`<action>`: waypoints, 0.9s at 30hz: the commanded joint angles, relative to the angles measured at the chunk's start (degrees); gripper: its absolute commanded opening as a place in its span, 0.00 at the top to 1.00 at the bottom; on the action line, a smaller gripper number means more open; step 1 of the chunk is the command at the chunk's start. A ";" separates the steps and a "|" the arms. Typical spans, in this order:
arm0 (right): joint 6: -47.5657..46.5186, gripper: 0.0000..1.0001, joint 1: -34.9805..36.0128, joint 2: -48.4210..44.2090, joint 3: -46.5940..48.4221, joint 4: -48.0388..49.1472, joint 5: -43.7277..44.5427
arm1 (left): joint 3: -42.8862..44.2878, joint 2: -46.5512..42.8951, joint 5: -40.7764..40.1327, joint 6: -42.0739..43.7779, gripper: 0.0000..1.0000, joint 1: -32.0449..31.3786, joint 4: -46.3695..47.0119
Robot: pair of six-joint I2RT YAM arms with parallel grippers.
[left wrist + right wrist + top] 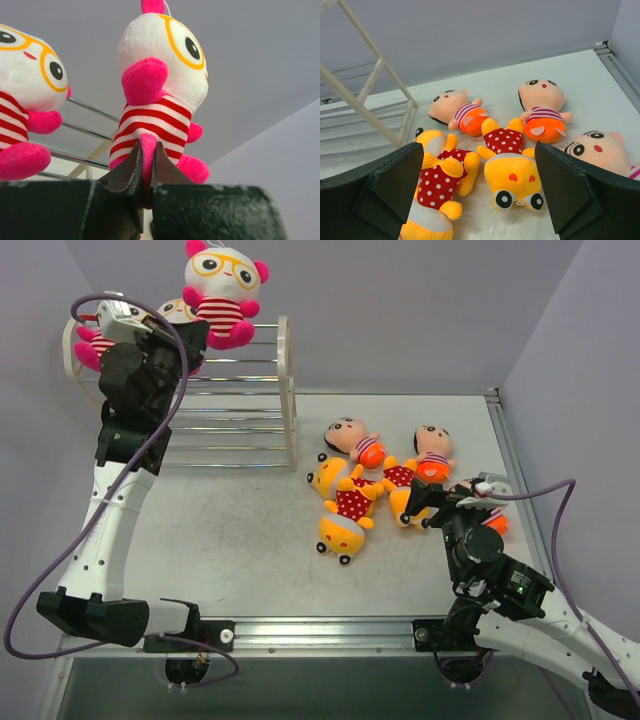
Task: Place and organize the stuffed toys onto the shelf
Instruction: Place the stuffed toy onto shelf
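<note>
Entry: our left gripper [148,148] pinches the pink toy [160,75] by a leg, seating it upright on the shelf [240,390] top, at its right end, beside a second pink toy [25,75]; our right gripper [479,150] hangs spread over yellow toys [512,177] on the table [230,530].

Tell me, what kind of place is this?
Likely a robot test lab: a left arm holding a pink toy and a right arm, both bolted to a table boxed in by plain walls.
</note>
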 commanded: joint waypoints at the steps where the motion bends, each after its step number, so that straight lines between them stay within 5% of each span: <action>1: 0.07 0.00 0.47 0.51 -0.03 0.88 2.33 | 2.64 1.20 3.57 -2.86 0.93 1.03 1.59; 27: 0.60 0.00 0.38 1.13 -0.30 0.44 2.41 | 1.76 5.77 7.96 -8.14 0.87 2.61 -2.11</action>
